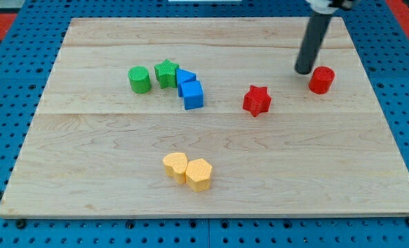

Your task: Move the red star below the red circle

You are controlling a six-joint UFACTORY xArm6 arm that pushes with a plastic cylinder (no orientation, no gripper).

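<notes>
The red star (256,100) lies on the wooden board (107,145), right of centre. The red circle (321,80) stands to the star's upper right, near the board's right side. My tip (304,71) is the lower end of the dark rod that comes down from the view's top. It rests just left of the red circle, a small gap apart, and up and to the right of the red star.
A green circle (140,80), a green star (166,73) and two blue blocks (192,94) cluster at the upper left of centre. Two yellow blocks (188,170) sit together near the view's bottom. Blue pegboard (4,103) surrounds the board.
</notes>
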